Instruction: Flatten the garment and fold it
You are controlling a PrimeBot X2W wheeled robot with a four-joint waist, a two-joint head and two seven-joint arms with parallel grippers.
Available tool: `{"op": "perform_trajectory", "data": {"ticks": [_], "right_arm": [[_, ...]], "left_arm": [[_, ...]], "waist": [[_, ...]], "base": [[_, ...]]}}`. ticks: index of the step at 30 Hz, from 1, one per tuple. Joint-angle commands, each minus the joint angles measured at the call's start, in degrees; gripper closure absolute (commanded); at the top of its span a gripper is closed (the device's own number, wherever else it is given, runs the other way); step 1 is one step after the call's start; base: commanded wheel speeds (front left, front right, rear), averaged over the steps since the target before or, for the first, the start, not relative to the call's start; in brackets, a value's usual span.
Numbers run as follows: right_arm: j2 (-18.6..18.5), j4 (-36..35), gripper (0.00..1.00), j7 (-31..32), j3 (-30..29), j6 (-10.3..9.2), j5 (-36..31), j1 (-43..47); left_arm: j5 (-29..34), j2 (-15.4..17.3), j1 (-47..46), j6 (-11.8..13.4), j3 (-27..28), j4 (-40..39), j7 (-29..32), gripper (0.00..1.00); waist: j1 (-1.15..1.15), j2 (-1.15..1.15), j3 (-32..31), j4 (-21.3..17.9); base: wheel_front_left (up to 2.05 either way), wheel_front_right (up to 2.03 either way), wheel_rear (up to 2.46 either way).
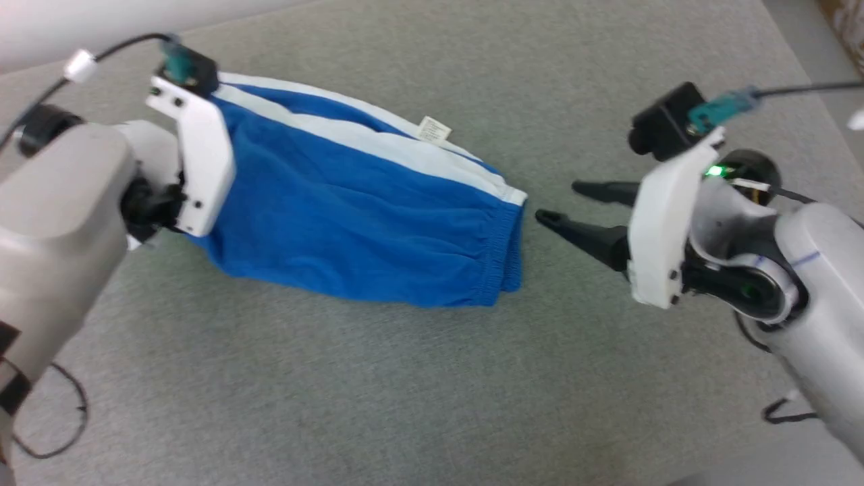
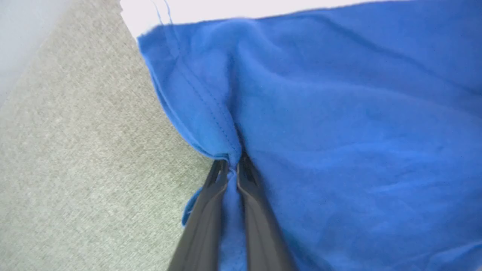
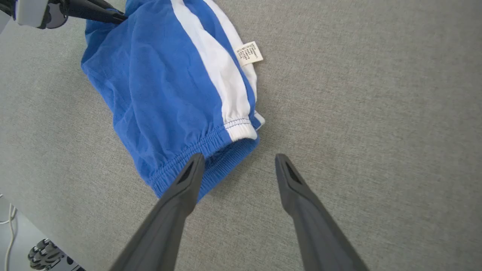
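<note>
Mat [image 2: 75, 169]; garment [image 2: 339, 131] in closed left end effector [image 2: 232, 162]

Grey woven worktop plus a few odds and ends round the edges

The worktop [image 1: 432, 378] is covered in flat, speckled grey woven fabric. Past its far left edge there's a plain whitish surface [image 1: 101, 20], and something brown [image 1: 850, 34] pokes in at the far right corner. Off one edge in the right wrist view: a thin white cable [image 3: 9, 222] and a dark knobbly thing [image 3: 47, 256], can't tell what.
</note>
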Motion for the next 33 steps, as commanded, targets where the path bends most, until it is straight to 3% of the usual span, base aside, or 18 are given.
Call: {"op": "perform_trajectory", "data": {"ticks": [1,7,14,17,18,19,25,33], "right_arm": [[2.1,1.6,0.0,3.0,-0.8,-0.05,1.3,-0.5],[7.9,8.7,0.0,9.0,-3.3,-0.05,-0.8,-0.2],[14.4,19.7,0.0,7.4,-3.6,-0.05,-5.5,2.4],[15.5,22.0,0.0,6.6,-1.5,-0.05,-6.4,3.6],[15.4,22.2,0.59,5.8,-0.9,-0.05,-6.5,3.7],[15.4,22.3,1.0,4.8,-0.7,-0.05,-6.5,3.8],[13.7,21.6,1.0,-1.1,-3.3,-0.05,-3.2,4.0],[6.4,12.0,1.0,-5.6,-2.6,-0.05,0.5,8.8]], "left_arm": [[0.0,-0.9,2.0,-0.4,-0.8,-0.6,-0.6,1.0],[0.8,-2.3,0.2,-0.4,-1.2,-1.5,-2.2,1.0],[1.6,-3.4,-1.7,-0.4,-1.5,-1.8,-4.0,1.0],[1.3,-3.7,-1.7,-0.4,-1.6,-1.4,-4.9,1.0],[1.1,-3.8,-1.6,-0.4,-1.6,-1.3,-5.4,1.0],[0.8,-3.9,-1.4,-0.4,-1.6,-1.0,-5.8,1.0],[-1.3,-4.5,1.3,-0.4,-1.3,-0.6,-10.2,1.0],[-2.6,-2.7,7.7,-0.4,-1.5,-5.2,-17.6,1.0]], "waist": [[-0.01,0.0,-0.9,1.7],[-0.01,0.0,0.6,4.2],[-0.01,0.0,3.1,6.7],[-0.01,0.0,3.3,7.1],[-0.01,0.0,3.2,7.2],[-0.01,0.0,3.0,7.3],[-0.01,0.0,-1.2,8.0],[-0.01,0.0,-9.7,10.3]], "base": [[0.0,0.0,0.0],[0.0,0.0,0.0],[0.0,0.0,0.0],[0.0,0.0,0.0],[0.0,0.0,0.0],[0.0,0.0,0.0],[0.0,0.0,0.0],[0.0,0.0,0.0]]}}
